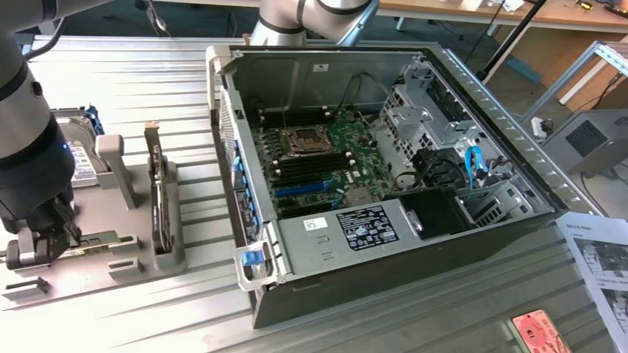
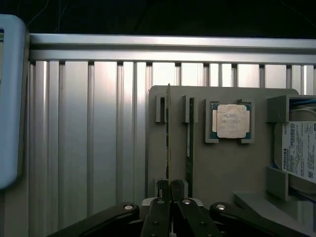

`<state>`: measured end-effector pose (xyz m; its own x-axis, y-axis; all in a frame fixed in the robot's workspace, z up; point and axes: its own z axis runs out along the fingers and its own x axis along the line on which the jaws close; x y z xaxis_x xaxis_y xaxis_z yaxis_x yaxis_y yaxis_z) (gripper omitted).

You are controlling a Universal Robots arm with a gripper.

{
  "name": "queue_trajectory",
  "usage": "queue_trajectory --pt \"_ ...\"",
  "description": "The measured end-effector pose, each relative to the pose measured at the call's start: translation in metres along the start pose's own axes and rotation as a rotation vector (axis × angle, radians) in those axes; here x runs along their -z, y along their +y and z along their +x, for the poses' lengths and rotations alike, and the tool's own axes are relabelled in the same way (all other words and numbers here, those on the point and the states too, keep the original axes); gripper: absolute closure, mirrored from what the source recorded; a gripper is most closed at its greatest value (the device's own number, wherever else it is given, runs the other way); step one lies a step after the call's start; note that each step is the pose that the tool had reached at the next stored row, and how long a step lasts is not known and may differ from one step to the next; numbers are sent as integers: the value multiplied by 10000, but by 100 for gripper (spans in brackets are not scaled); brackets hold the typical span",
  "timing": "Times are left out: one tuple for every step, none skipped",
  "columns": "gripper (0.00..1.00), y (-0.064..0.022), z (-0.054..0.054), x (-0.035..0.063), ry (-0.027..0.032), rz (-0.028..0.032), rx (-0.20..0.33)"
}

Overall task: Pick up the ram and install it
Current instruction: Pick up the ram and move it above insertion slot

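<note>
In the wrist view the ram (image 2: pixel 168 133) shows edge-on as a thin dark green stick, standing at its slot in the grey holder (image 2: pixel 217 168). My gripper (image 2: pixel 169 186) is shut on the ram's near end, its black fingers (image 2: pixel 159 207) pressed against both faces. A second green stick (image 2: pixel 189 148) stands in the neighbouring slot. In the exterior view my gripper (image 1: pixel 44 239) hangs low over the holder (image 1: pixel 128 261) at that view's left, well apart from the open computer case (image 1: pixel 334 257). The motherboard (image 1: pixel 319 165) with its long black memory slots (image 1: pixel 304 168) lies inside the case.
The holder also carries a silver processor chip (image 2: pixel 232 121), a hard drive (image 2: pixel 298 153) and an upright card (image 1: pixel 157 198). Cables and a drive cage (image 1: pixel 432 118) crowd the case's far side. Papers (image 1: pixel 598 257) lie at the exterior view's right on the ribbed metal table (image 1: pixel 147 81).
</note>
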<state>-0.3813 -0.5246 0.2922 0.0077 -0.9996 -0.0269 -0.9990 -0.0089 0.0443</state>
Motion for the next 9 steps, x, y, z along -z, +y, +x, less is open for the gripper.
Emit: queue_trajectory --pt "88 0 -1 12 0 0 0" --pt "88 1 -2 25 -1 1 0" --pt "88 2 -4 40 -1 1 0" --pt "88 2 -4 51 0 1 0" --pt "88 3 -5 65 0 0 0" --pt "88 3 -6 77 -1 0 0" --pt "88 4 -7 91 0 1 0" --pt "88 5 -8 105 0 0 0" --pt "88 5 -10 123 0 0 0"
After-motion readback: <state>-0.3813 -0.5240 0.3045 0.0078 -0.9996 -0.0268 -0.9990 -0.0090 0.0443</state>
